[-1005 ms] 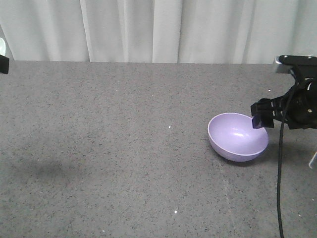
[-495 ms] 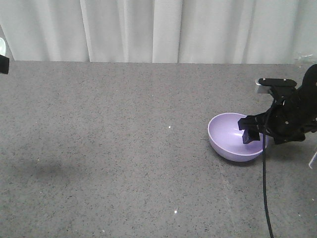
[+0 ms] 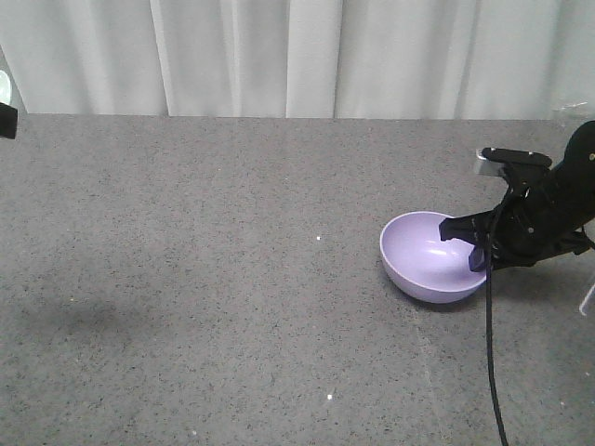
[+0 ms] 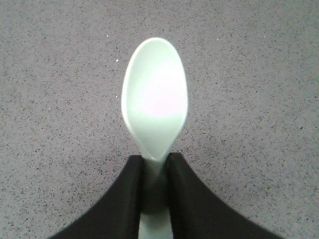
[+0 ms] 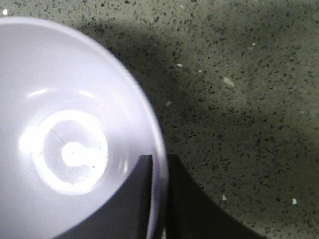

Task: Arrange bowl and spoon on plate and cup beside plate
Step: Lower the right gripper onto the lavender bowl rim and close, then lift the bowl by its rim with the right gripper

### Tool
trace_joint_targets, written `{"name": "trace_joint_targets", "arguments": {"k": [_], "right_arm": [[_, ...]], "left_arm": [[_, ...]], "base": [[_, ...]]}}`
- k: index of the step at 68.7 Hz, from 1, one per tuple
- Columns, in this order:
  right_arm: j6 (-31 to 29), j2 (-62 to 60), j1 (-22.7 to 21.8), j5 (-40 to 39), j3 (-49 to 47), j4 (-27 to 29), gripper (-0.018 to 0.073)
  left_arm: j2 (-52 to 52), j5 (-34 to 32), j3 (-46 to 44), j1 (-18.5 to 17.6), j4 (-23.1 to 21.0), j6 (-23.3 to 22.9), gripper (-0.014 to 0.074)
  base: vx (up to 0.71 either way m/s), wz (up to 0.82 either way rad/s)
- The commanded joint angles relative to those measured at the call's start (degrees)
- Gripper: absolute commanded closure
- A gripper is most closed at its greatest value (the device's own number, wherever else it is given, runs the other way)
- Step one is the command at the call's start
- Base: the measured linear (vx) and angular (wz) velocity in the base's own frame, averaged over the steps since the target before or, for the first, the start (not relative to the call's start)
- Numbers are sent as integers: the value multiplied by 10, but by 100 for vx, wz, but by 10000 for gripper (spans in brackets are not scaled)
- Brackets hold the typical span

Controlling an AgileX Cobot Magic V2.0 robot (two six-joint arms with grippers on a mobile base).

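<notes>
The right gripper point(image 3: 472, 249) grips the rim of the bowl point(image 3: 423, 265).
One finger is inside the rim and one outside. The bowl sits at the right side of the grey tabletop point(image 3: 232, 279). The left gripper point(image 4: 155, 167) pinches the handle of the spoon point(image 4: 154, 99), hollow side toward the wrist camera.

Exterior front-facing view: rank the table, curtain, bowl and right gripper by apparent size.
1. table
2. curtain
3. lavender bowl and right gripper: they look about alike, so they are left unranked.

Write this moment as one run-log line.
left tool: shut on mint spoon | right tool: clamped on lavender bowl rim | plate, cup: unseen
</notes>
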Motion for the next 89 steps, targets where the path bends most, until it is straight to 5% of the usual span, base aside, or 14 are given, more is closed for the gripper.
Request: {"name": "trace_joint_targets", "arguments": {"k": [1, 64, 89], "right_arm": [[-5, -24, -3, -11, -18, 4, 571], [-15, -391, -3, 155, -18, 32, 565], [-20, -405, -3, 161, -18, 30, 565]], "left_arm": [[-11, -30, -14, -2, 4, 0, 603], [-11, -30, -14, -2, 4, 0, 603], [-11, -30, -14, -2, 4, 0, 603]], "base": [[0, 0], [0, 0], [0, 0]]}}
